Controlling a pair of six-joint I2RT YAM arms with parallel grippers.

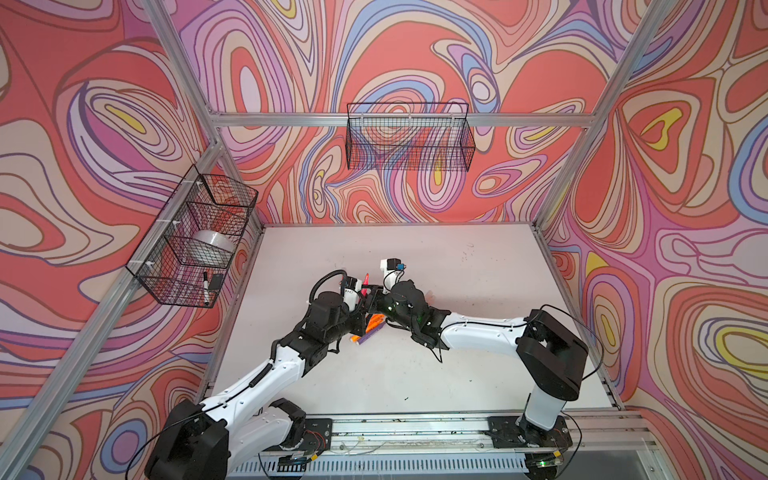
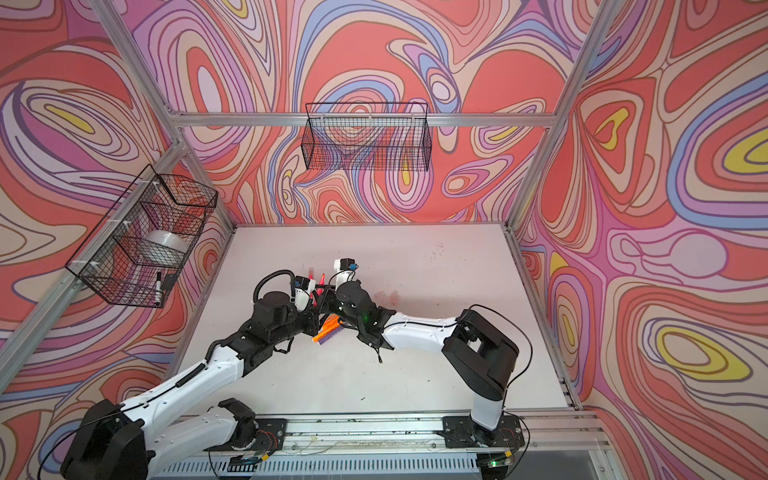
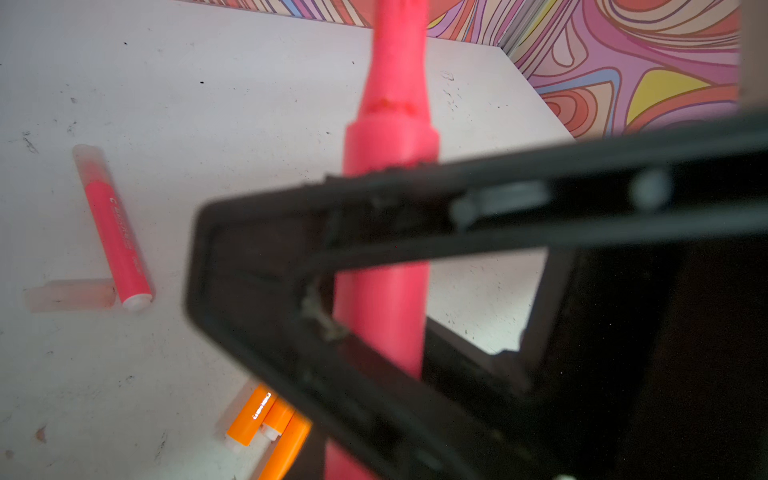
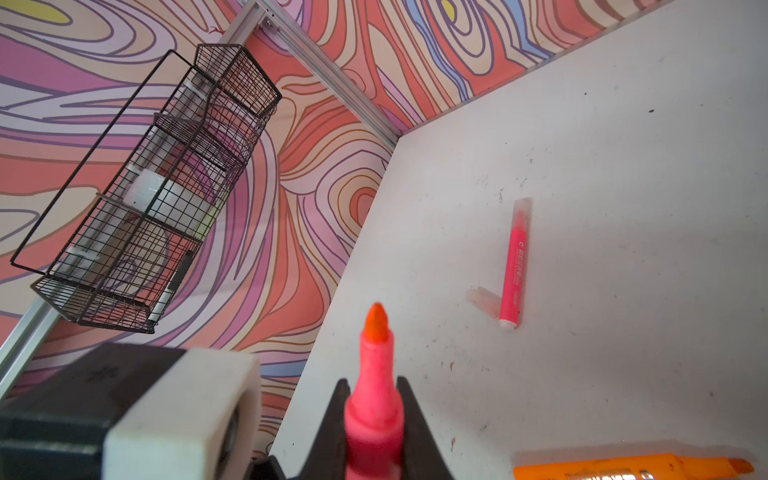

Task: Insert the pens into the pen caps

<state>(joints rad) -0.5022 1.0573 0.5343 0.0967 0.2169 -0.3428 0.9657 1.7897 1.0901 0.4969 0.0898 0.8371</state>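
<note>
White table (image 4: 602, 145), pink pen (image 4: 376, 411), uncapped, pointed

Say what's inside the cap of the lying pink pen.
Through the translucent cap, the front end of the pink pen shows faintly pink; the tip itself is too blurred to make out.

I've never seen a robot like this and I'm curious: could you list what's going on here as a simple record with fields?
Right gripper: shut on the held pink-red pen, tip bare
Done: one capped pink-red pen lying on the table
Loose cap: beside that pen's rear end
Waiting: orange pens and a purple pen, lying together between the two arms
</note>
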